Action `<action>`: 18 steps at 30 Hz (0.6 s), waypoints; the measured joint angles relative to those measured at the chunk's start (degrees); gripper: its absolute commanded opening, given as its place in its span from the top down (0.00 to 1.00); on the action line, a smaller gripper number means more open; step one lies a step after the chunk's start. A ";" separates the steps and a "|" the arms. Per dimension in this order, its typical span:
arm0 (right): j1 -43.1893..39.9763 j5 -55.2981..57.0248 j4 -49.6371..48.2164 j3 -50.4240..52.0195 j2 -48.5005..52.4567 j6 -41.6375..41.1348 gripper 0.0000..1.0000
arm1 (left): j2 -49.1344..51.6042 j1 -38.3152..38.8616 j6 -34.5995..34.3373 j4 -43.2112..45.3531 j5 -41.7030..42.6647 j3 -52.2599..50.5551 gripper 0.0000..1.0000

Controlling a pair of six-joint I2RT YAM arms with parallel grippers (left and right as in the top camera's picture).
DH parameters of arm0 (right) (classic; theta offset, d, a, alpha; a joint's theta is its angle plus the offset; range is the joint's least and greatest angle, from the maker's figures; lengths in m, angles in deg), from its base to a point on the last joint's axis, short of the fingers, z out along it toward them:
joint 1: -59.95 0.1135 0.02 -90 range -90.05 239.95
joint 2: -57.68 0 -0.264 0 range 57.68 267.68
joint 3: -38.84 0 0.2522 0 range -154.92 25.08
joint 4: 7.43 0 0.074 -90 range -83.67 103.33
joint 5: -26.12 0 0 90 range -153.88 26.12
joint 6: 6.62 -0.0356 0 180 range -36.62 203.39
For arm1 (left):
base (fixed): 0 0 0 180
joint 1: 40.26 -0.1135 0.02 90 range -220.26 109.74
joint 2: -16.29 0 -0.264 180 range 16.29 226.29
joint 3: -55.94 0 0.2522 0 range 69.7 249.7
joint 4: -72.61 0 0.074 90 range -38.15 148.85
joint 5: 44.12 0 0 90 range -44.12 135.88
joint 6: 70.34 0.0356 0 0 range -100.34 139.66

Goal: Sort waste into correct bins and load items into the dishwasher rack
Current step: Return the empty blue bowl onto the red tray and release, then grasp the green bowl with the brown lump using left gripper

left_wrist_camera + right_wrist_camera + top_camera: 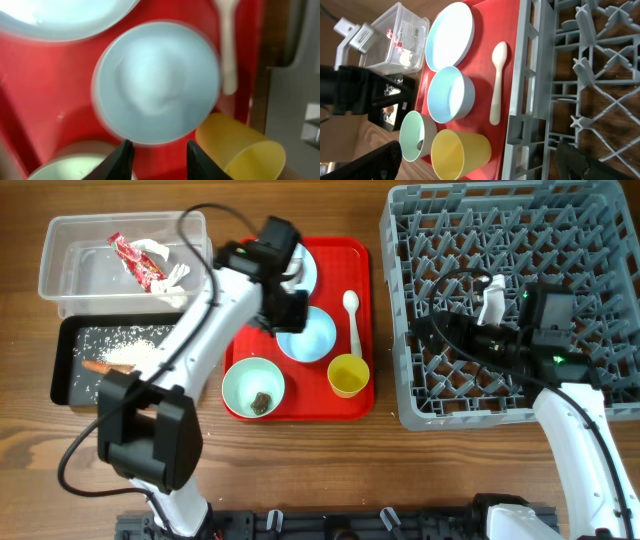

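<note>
My left gripper is open and empty, hovering over the flat red tray by the near rim of a pale blue bowl. Around the bowl lie a pale blue plate, a white spoon, a yellow cup, and a mint bowl holding a brown lump. My right gripper is wide open and empty over the grey rack.
A clear tub at the far left holds the red-and-white wrapper. In front of it, a black tray holds rice grains and an orange-brown piece. My left arm crosses above both bins.
</note>
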 measured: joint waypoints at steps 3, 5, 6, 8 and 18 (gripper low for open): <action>0.00 0.24 -0.04 0.00 0.00 0.00 0.00 | -0.07 -1.68 -3.28 -6.19 -0.31 -1.07 0.59; 0.02 0.42 -0.07 0.00 0.00 0.02 0.00 | -0.09 -0.76 -4.50 -7.26 -0.28 -4.26 0.59; 0.00 0.48 -0.09 0.00 0.00 0.00 0.00 | -0.09 -0.15 -4.92 -6.29 -0.31 -6.51 0.59; 0.00 0.63 -0.09 0.00 0.00 0.02 0.00 | -0.09 1.20 -5.33 -3.74 -0.28 -10.91 0.62; 0.00 1.11 -0.13 0.00 0.00 0.00 0.01 | -0.09 2.89 -9.22 7.85 -3.17 -23.08 0.96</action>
